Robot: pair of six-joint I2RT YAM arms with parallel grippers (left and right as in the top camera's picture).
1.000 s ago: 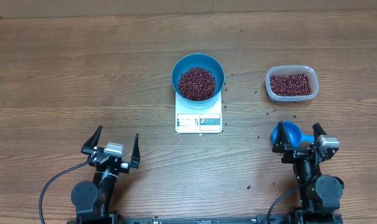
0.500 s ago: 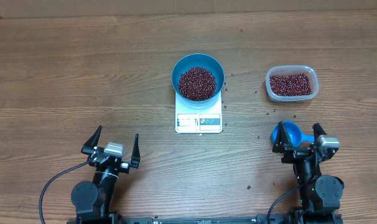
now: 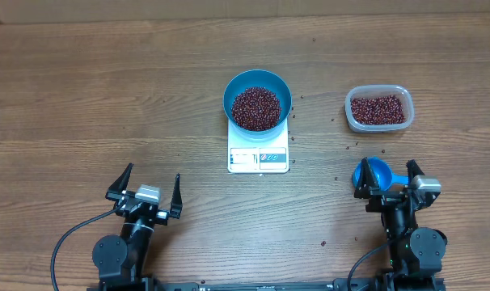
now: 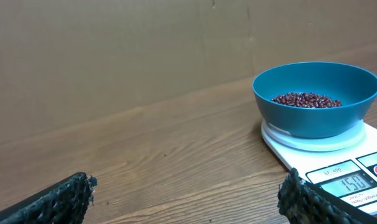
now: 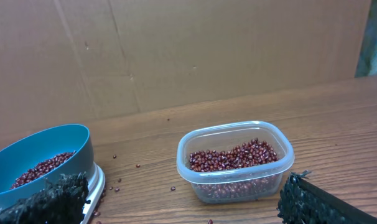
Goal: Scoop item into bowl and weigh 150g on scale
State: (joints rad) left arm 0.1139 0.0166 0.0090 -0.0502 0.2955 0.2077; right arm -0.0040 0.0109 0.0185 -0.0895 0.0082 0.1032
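at the near counter (image 3: pixel 83 97) edge, the left pincer (image 3: pixel 150 181) and right pincer (image 3: pixel 387 178) gape wide, gripping nothing; a blue scoop (image 3: pixel 374 170) lies by the right one. bare wood lies between them. farther back, the bowl (image 3: pixel 282 86) of beans (image 3: pixel 255 108) sits on the scale (image 3: pixel 259 155), which reads 150. the tub (image 3: pixel 350 111) stands apart, right.

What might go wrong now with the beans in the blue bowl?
The bowl is wider than the scale under it, so a bump might tip it and spill the beans. The blue scoop lies right by the open right pincer; a move there might knock it away. Loose beans on the table might get swept off.
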